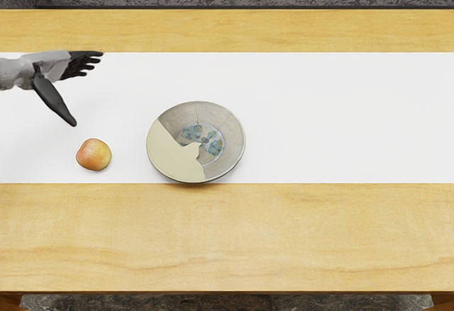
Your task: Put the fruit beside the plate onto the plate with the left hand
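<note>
Your left hand (62,73) is open, fingers spread, gripping nothing. The apple (93,154) sits apart from it, toward the table's near edge, just left of the plate (230,123).

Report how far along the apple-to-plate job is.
Done: nothing yet; the apple lies on the white runner, left of the plate and apart from it. In hand: the left hand is open, holding nothing, up and left of the apple in the picture. Left: reach down, grasp the apple, lift it, set it on the plate.
</note>
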